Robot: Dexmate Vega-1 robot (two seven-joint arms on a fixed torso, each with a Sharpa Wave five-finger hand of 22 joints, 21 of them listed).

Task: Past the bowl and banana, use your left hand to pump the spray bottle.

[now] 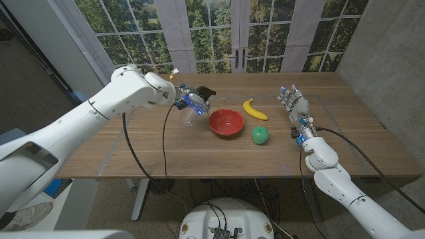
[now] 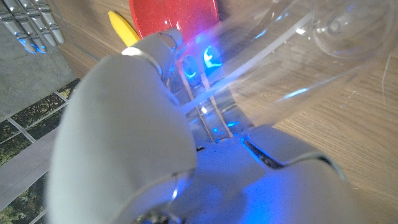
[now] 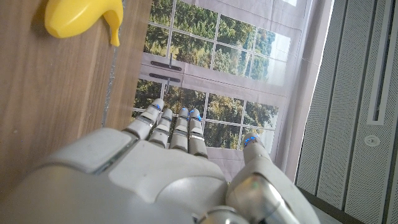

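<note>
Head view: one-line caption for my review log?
Left hand holds clear spray bottle beside red bowl; right hand waits open.

Left arm reaching in, right arm idle.
Left hand (image 1: pixel 190 102) grips the bottle (image 1: pixel 188 117); right hand (image 1: pixel 294 105) stands on edge, fingers straight and together, holding nothing.
</note>
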